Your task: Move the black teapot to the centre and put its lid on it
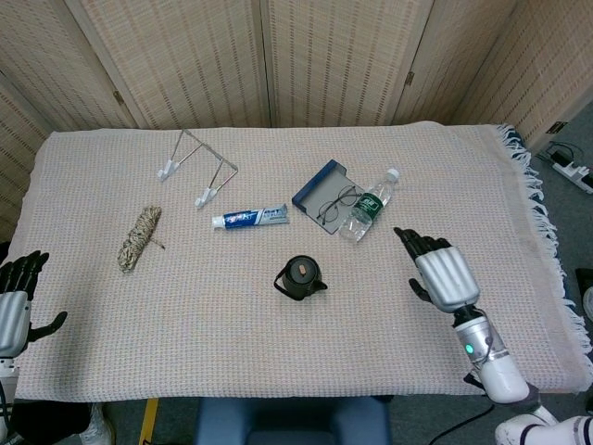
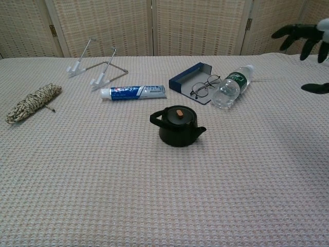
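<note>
- Right robot hand point(image 1: 442, 274) hovers right of teapot point(image 1: 299, 278), fingers spread wide, empty.
- Left robot hand point(image 1: 16, 301) open beside table point(image 1: 278, 362).
- Toothpaste point(image 1: 250, 218) lettering unreadable.

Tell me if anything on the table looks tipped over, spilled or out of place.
Only the clear plastic water bottle stands out: it lies on its side against the wire-rimmed glasses resting on their blue case. No spill shows. The black teapot stands upright with its lid on.
</note>
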Tool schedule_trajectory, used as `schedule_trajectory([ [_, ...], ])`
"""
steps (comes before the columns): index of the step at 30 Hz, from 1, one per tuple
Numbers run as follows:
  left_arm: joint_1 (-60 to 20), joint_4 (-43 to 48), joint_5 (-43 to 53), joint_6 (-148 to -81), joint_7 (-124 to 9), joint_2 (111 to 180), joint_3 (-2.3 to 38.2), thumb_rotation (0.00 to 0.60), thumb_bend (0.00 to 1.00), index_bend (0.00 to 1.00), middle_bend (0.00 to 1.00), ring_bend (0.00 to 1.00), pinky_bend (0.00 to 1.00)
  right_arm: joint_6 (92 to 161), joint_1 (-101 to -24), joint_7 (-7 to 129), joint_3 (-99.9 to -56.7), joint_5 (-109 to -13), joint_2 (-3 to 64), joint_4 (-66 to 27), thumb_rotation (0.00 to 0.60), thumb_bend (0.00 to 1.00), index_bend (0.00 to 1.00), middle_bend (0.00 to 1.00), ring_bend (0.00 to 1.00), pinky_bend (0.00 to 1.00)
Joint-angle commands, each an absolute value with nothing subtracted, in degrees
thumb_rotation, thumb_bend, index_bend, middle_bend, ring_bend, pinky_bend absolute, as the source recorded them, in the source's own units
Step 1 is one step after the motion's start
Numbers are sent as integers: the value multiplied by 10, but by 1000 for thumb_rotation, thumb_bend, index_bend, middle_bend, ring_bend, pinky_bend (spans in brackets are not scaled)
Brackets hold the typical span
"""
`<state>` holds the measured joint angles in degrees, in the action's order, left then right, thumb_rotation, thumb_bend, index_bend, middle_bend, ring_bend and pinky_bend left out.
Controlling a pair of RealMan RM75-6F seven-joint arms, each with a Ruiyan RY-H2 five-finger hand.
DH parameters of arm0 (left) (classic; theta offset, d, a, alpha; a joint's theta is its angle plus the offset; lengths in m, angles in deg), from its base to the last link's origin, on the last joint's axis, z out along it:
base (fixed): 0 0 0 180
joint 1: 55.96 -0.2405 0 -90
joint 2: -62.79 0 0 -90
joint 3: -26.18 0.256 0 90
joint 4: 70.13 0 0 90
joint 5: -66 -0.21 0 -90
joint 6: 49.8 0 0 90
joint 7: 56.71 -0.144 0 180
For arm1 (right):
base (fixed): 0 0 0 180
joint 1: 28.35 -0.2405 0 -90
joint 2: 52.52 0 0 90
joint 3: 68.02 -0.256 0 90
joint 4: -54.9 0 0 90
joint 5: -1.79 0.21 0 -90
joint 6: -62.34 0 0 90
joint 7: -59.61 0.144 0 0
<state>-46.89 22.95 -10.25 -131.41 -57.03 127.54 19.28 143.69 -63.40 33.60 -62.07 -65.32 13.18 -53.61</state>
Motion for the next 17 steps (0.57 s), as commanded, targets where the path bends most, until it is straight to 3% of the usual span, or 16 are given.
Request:
schedule_trajectory([
  [1,-474,233,-99,-1324,-589,1279,193,600,200,50,25,15,0,1513,-532,422,-579,-700,118,-499,600,334,0,3,74,217],
  [8,-493,259,-102,-1360,-621,1288,196,600,200,51,25,19,0,1559,-446,507,-567,-738,109,-451,600,334,0,0,33,149],
  [17,-510,269,-95,-1381,-634,1294,197,600,208,55,28,29,0,1568,-405,532,-584,-787,102,-429,600,334,0,0,49,147],
])
